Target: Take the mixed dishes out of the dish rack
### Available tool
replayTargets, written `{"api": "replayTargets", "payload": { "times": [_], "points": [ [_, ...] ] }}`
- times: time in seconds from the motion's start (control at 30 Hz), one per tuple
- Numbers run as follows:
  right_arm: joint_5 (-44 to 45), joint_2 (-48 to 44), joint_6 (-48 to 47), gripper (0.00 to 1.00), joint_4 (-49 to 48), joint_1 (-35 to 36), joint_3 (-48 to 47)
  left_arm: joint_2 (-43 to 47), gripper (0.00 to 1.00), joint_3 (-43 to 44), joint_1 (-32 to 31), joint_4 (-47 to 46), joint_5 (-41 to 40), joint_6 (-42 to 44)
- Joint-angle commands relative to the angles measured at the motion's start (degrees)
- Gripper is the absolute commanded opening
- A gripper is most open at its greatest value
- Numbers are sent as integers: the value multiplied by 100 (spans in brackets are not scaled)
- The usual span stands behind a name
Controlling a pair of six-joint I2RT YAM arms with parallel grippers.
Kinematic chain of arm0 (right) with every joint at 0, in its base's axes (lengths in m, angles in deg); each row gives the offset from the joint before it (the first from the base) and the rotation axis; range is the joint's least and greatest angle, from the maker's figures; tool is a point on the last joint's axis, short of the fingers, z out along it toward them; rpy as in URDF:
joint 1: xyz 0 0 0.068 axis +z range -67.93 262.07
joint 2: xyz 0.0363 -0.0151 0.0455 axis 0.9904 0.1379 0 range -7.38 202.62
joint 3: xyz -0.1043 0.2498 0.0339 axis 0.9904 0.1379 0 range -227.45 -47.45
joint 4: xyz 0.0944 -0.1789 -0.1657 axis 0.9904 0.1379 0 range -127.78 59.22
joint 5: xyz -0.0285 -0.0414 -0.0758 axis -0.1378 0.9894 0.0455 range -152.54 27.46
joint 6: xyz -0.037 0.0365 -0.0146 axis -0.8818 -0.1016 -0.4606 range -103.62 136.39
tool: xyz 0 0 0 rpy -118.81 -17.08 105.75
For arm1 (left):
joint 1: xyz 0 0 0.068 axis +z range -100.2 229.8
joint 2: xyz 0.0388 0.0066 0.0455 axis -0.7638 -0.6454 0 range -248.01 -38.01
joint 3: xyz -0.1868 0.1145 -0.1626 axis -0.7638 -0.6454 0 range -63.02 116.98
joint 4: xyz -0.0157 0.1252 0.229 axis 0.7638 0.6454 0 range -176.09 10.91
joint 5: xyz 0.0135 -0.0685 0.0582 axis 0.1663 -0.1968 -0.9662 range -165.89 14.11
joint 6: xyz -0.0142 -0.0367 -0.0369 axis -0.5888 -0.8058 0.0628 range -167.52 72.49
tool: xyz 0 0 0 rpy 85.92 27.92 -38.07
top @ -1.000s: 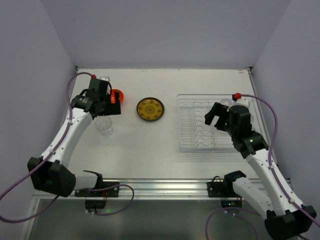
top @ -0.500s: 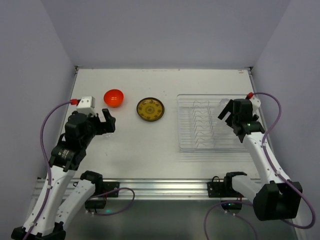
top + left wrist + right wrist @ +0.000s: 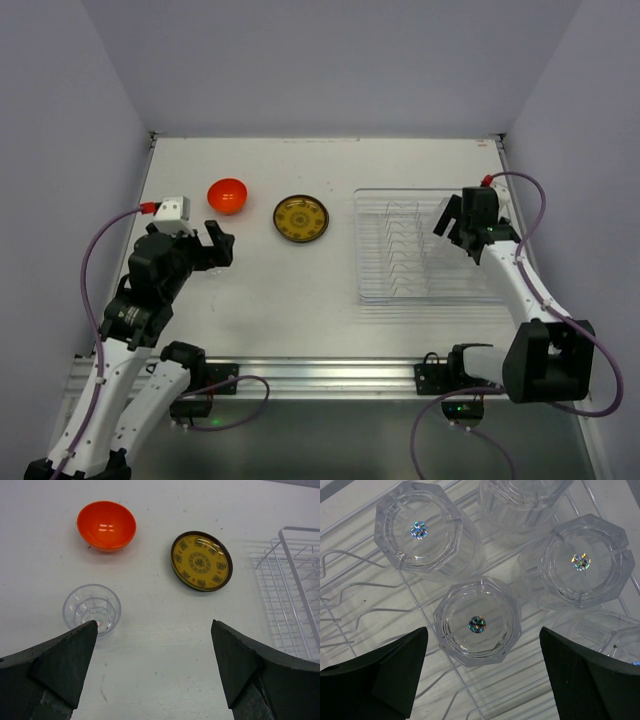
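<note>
Orange bowl [image 3: 227,195], plate [image 3: 301,219] and one cup [image 3: 92,609] are already sitting on the table [image 3: 300,300] left of the rack [image 3: 362,270]; at least five cups (all upside down) are waiting in its right end. Left gripper [image 3: 153,630] is hanging wide apart and empty above the unloaded cup, having pulled back from beside the bowl. Right gripper [image 3: 482,632], spread and holding nothing, is hovering over a racked cup [image 3: 477,622], having shifted rightward from the rack's middle.

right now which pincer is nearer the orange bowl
Left. The left pincer hangs open a little toward the arm bases from the orange bowl. The right pincer is far across the table, open over the dish rack.
</note>
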Motion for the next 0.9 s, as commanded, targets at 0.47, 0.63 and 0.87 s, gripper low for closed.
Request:
{"api": "replayTargets", "payload": {
  "times": [0.47, 0.63, 0.87],
  "points": [
    [-176, 697, -407, 76, -648, -46, -300, 298, 100, -96, -75, -351, -4, -68],
    [-290, 768, -328, 65, -753, -46, -160, 342, 100, -105, -84, -351, -30, -77],
    [-237, 320, -310, 36, -789, -46, 130, 298, 100, -96, -84, -334, -57, -86]
  ]
}}
